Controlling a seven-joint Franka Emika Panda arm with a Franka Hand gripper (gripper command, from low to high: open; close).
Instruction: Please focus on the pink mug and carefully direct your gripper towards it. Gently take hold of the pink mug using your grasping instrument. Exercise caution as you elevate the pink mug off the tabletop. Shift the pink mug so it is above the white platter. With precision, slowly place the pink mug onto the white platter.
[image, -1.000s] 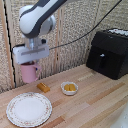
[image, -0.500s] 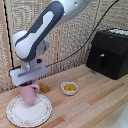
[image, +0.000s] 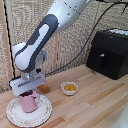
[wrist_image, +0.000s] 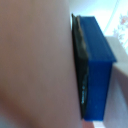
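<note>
Pale pink ceramic: the pink mug (image: 28, 102) stands upright on the white platter (image: 44, 113), directly under the gripper (image: 27, 93), its handle turned toward the exterior view's right.

Grip: the gripper sits low over the mug's mouth, closed on the rim; in the wrist view a dark-blue finger (wrist_image: 95, 70) lies flat against the pink wall (wrist_image: 35, 65), which fills most of that picture.

Why from above: taking the mug by its rim keeps it level and leaves the handle free, so it can be set down without tipping.

Platter: floral-edged and much wider than the mug, it lies under the gripper with bare plate showing on every side, which looks like ample margin for the landing.

Stage, as judged: the mug's base appears to meet the plate, so what is left seems to be letting go and rising clear.

Risk: opening with any sideways drag could nudge or tilt the mug.

Beyond the gripper: a small brown block (image: 44, 88) lies just beside it on the wooden counter (image: 95, 105); a small white bowl (image: 70, 88) with orange contents sits farther off toward the exterior view's right; a black appliance (image: 109, 52) stands well apart at the back.
</note>
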